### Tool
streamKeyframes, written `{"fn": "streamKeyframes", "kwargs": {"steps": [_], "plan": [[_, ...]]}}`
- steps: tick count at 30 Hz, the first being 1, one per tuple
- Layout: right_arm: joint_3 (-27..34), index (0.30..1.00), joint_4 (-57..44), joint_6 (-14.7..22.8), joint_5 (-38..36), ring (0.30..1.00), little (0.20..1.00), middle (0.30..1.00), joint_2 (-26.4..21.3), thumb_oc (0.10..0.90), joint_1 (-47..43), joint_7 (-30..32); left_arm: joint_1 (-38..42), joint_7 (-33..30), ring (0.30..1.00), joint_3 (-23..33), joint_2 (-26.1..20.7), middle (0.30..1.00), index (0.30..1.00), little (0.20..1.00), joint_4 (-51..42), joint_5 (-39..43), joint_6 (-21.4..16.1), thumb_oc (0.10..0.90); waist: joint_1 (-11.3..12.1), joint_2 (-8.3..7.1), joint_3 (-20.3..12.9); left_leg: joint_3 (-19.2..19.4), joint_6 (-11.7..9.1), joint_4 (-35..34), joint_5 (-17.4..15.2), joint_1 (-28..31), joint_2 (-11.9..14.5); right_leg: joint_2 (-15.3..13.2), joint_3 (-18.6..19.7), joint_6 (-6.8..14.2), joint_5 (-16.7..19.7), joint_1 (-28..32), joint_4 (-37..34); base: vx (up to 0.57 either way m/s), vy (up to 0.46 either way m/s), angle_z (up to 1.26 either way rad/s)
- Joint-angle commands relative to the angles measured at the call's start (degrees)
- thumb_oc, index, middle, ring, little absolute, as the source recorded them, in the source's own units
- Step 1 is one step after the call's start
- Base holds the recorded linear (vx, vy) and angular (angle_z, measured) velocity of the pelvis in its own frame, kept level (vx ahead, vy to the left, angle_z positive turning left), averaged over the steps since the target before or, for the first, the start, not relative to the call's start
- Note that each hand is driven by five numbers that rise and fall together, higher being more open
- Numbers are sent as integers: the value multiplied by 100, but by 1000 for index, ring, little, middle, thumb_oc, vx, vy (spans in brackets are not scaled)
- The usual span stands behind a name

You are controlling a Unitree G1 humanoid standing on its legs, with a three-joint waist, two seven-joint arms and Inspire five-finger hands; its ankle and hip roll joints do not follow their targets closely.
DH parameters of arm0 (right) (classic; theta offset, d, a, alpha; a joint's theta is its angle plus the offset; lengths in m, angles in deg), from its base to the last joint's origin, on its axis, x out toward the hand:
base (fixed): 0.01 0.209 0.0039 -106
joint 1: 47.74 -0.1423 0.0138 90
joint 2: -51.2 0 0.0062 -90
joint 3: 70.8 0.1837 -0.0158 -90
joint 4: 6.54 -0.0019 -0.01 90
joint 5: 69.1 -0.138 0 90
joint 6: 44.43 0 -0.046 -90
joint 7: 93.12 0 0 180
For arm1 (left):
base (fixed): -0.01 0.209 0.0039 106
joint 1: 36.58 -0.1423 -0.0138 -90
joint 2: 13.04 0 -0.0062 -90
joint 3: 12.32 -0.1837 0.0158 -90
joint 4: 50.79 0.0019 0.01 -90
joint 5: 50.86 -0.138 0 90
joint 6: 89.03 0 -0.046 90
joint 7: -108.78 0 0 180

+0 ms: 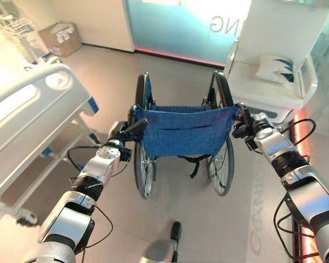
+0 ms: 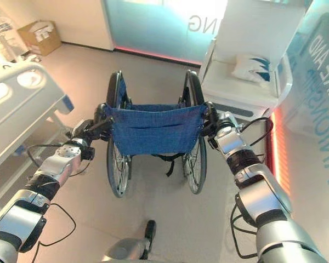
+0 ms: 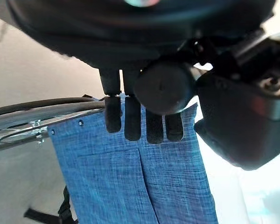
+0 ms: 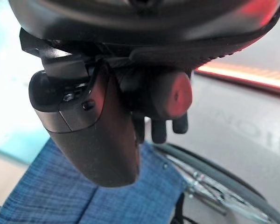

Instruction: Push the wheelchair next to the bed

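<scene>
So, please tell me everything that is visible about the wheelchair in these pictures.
The wheelchair is seen from behind, upright on the pale floor. Its back is blue woven cloth with a stitched seam across the middle, stretched between dark posts. Two large spoked wheels with dark tyres stand at its sides, and a black strap hangs under the seat. The left hand and the right hand are curled round its two push handles. The bed stands to its left, apart from it.

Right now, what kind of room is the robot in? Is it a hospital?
Probably a hospital-style care room, or a mock-up of one. There is a bed with white side rails, a wheelchair with a blue cloth back, and a white padded chair holding a pillow.
</scene>
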Motion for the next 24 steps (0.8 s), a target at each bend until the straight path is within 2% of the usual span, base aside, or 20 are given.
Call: {"fn": "streamKeyframes", "kwargs": {"steps": [1,5,6,9,11,14,17,19,21,23,24], "plan": [[-742,300,-559,933,631,300,300,300,18,400,36,-163,617,-2,300,-257,406,300,300,300,591,-441,-133,400,-563,-107,-457,-600,-391,224,-117,-330,-271,-182,-276,402,2038,-142,264,320,141,-36],[-719,300,-510,898,795,300,300,300,-55,400,15,-293,625,76,300,-248,511,300,300,300,542,-526,-106,400,-668,-96,-508,-677,-402,146,-181,-65,-308,-234,-382,350,1987,-456,-185,311,36,2],[-735,300,-434,831,809,300,300,300,-75,400,-177,-351,686,122,300,-276,572,300,300,300,527,-593,-104,400,-769,-47,-452,-820,-431,129,-293,216,-287,-286,-535,247,1893,-856,-678,316,-50,36],[-775,300,-409,897,786,300,300,300,-163,400,-299,-353,712,173,300,-311,561,300,300,300,490,-593,-189,400,-960,-37,-270,-1079,-383,66,-599,568,-325,-460,-533,289,2322,-1706,-1197,270,-98,12],[-776,300,-602,873,760,300,300,300,-316,400,-307,-313,686,254,300,-339,526,300,300,300,403,-632,-259,400,-1170,-62,-94,-1427,-330,53,-950,867,-391,-596,-352,439,2794,-2111,-1895,399,-181,44],[-747,300,-781,710,859,300,300,300,-349,400,-376,-387,674,380,300,-362,548,300,300,300,406,-693,-298,400,-1241,-40,-25,-1664,-340,146,-1117,968,-328,-700,-146,504,2894,-2165,-2479,375,-203,87],[-777,300,-840,610,968,300,300,300,-321,400,-455,-545,680,506,300,-399,539,300,300,300,425,-757,-265,400,-1225,-79,-17,-1769,-382,332,-1266,962,-271,-770,16,505,2902,-2094,-2384,350,-315,79],[-828,300,-737,724,1068,300,300,300,-356,400,-473,-691,610,644,300,-413,505,300,300,300,364,-899,-228,400,-1181,-164,-64,-1785,-529,528,-1420,979,-104,-794,-12,451,2869,-1931,-2301,377,-421,53],[-921,300,-721,785,1137,300,300,300,-406,400,-469,-928,427,631,300,-382,536,300,300,300,377,-864,-206,400,-1148,-201,-127,-1752,-698,651,-1432,1044,164,-764,-184,399,2751,-1844,-1985,384,-400,27],[-997,300,-848,784,1243,300,300,300,-453,400,-419,-1040,278,662,300,-405,490,300,300,300,325,-967,-90,400,-1144,-229,-160,-1587,-860,718,-1235,1133,484,-758,-460,342,2644,-1769,-1869,366,-353,1],[-1029,300,-968,757,1292,300,300,300,-571,400,-408,-1228,173,699,300,-387,483,300,300,300,304,-990,-25,400,-1176,-238,-193,-1444,-980,783,-838,1136,779,-694,-621,255,2589,-1640,-1947,286,-286,-12]]}}
